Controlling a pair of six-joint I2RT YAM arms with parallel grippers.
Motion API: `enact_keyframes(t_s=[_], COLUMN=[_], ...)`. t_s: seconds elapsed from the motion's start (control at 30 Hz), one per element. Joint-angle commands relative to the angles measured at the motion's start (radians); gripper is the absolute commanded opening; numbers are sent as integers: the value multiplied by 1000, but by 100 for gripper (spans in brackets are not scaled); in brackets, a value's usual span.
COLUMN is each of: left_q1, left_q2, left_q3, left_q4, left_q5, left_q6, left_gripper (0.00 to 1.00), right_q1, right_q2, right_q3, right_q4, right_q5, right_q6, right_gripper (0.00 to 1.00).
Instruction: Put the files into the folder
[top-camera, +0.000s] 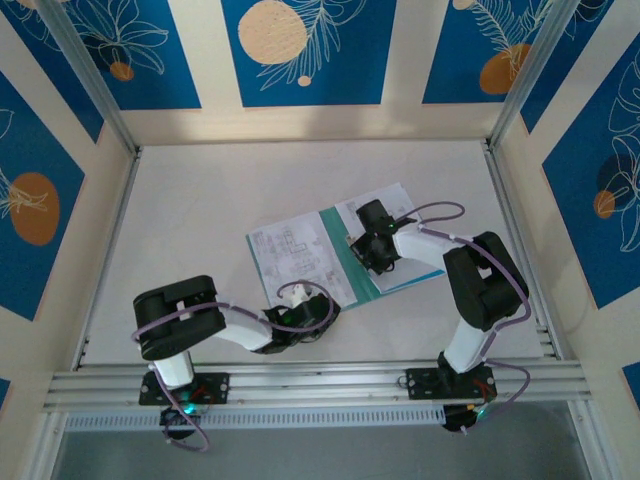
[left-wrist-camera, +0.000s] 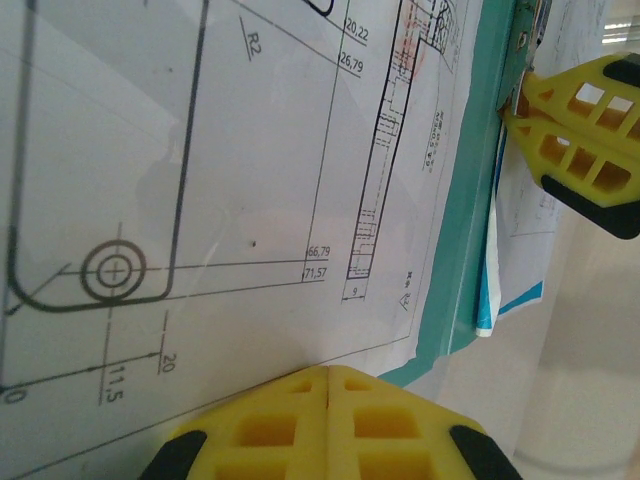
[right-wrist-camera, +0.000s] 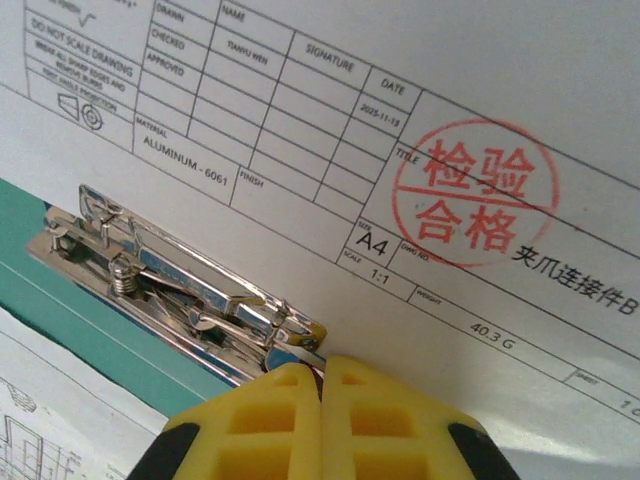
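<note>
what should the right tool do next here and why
Probably nudge the right tool against the metal clip lever to lift it: its shut tips sit at the clip's end, and the stamped sheet lies beside the clip on the folder, seemingly not clamped yet.

The left claw (left-wrist-camera: 328, 375) and the right claw (right-wrist-camera: 322, 368) are each closed, jaws pressed together.

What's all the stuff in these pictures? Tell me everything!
papers: several, white with black drawings, mid-table
folder: one, teal, under the papers
clip: one, silver, on the folder
stamp: one, red, on a paper
table: one, white, under everything
wall panels: several, blue with orange, around the table
arms: two, white and black, near edge
left pincer: one, yellow, shut, over the papers
right pincer: one, yellow, shut, beside the clip
</note>
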Motion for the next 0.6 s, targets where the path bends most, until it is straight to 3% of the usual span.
enact_keyframes(t_s=[0.0,0.17,0.3,0.47,0.57], left_q1=[8,8,8,8,9], left_q2=[34,29,20,-10,-36], left_q3=[-45,-47,-51,-59,-62], left_q4=[-199,-210,-227,-273,-327], left_q5=[38,37,31,28,27], left_q6=[12,15,16,37,57], left_gripper=[0,0,0,0,0], right_q1=[16,21,20,15,22], right_q2=[33,-72,-135,-230,-269], right_q3=[-11,76,118,66,1], right_q4=[-209,-235,-267,-255,-232], right_q5=[22,12,2,-23,-50], right_q6=[-59,-118,-144,-165,-188], right_gripper=[13,35,45,45,35])
